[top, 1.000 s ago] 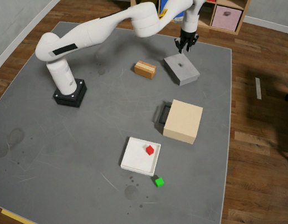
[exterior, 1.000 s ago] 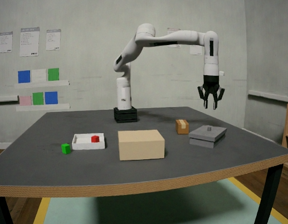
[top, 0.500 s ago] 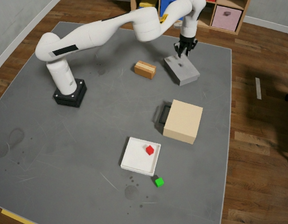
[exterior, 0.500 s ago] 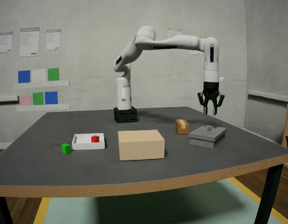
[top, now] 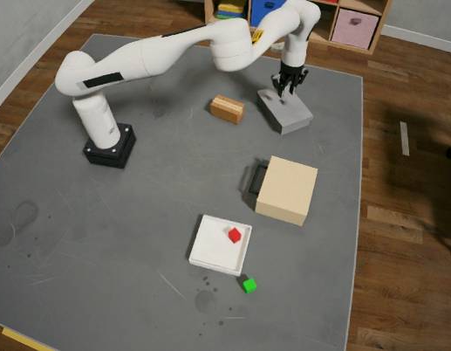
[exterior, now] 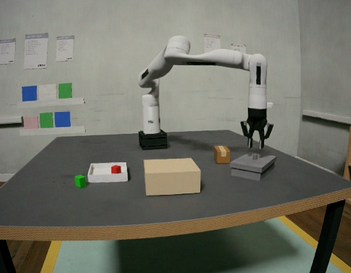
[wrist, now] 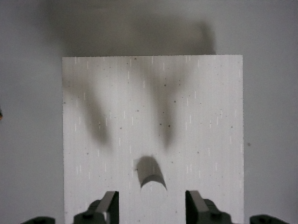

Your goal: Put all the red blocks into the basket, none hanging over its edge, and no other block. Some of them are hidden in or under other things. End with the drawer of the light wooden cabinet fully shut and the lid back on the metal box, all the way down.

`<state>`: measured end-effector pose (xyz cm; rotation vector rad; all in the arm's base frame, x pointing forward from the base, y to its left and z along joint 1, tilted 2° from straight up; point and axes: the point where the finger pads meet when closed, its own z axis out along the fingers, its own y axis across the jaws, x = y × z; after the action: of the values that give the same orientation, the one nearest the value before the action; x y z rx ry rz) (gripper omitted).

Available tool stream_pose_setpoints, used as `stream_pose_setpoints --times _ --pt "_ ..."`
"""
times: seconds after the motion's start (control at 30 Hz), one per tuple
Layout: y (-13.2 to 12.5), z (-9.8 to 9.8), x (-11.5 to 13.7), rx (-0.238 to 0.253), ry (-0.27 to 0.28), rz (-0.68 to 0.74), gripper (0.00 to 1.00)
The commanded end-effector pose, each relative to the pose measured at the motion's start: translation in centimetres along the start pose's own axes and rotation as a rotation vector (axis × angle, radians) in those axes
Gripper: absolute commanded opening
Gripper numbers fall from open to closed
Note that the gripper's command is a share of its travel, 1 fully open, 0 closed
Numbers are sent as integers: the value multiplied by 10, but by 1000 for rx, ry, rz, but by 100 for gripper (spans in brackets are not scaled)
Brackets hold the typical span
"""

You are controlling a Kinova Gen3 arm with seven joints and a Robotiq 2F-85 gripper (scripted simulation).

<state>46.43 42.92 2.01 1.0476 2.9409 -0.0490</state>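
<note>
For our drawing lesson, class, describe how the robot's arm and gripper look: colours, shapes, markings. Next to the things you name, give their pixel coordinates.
The arm (top: 166, 52) (exterior: 210, 58) is glossy white, with rounded, tube-like segments, black strips and a yellow label near the far end. The gripper (top: 286, 92) (exterior: 255, 145) (wrist: 152, 207) is black, with two jointed fingers and paler grey tips. No loose cables show.

The top view looks steeply down from high up, well back from the arm, taking in nearly the whole table and some floor. The exterior view stands nearer table height beyond the light wooden cabinet, facing the arm's base and wall; both share the tabletop objects. The wrist view looks straight down, close over the metal box's lid, which all three share.
</note>
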Motion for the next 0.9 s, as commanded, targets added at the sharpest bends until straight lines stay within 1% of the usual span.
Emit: stream_pose_setpoints --times 0.0,0.33,0.87 --pt "1 4 0 -2 0 0 48" --pt "1 11 0 -2 0 0 48" --pt "1 11 0 -2 0 0 48"
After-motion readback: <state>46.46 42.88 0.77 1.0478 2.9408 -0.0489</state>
